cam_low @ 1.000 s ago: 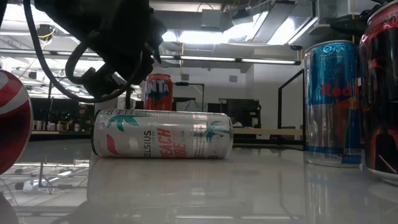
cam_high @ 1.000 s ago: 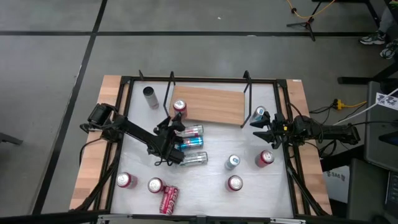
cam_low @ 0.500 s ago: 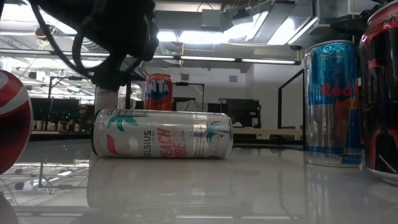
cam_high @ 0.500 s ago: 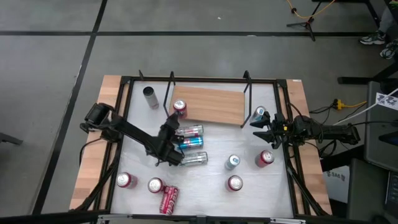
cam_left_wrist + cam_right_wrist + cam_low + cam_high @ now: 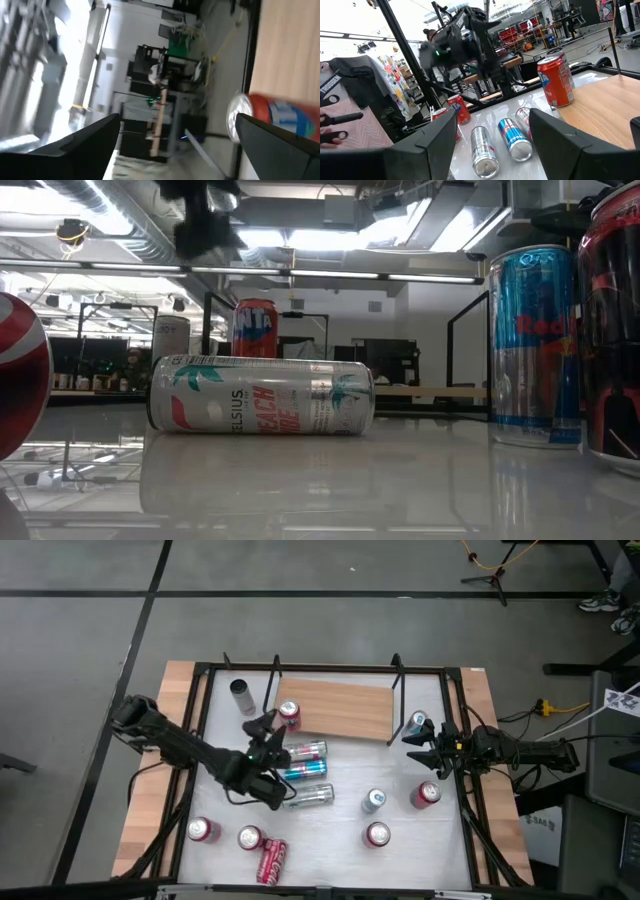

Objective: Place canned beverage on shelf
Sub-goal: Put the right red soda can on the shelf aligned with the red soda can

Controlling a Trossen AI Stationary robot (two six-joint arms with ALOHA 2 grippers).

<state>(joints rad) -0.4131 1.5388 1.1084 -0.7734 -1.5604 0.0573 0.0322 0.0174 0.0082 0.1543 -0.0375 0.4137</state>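
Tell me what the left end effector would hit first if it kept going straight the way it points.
Probably nothing close by; the left end effector is open and aimed over the red can standing on the shelf, toward the open room, though depth is unclear.

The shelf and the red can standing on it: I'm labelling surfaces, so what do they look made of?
The shelf looks like light-brown wood, matte, with visible grain, on thin black rod brackets, probably metal. The red can seems aluminium: silvery top rim, glossy printed side.

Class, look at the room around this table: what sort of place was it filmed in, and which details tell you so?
Probably a robotics lab or workshop: two dark robot arms work inside a black metal frame on the white tabletop, a camera tripod stands on the grey floor, and cluttered workbenches fill the background.
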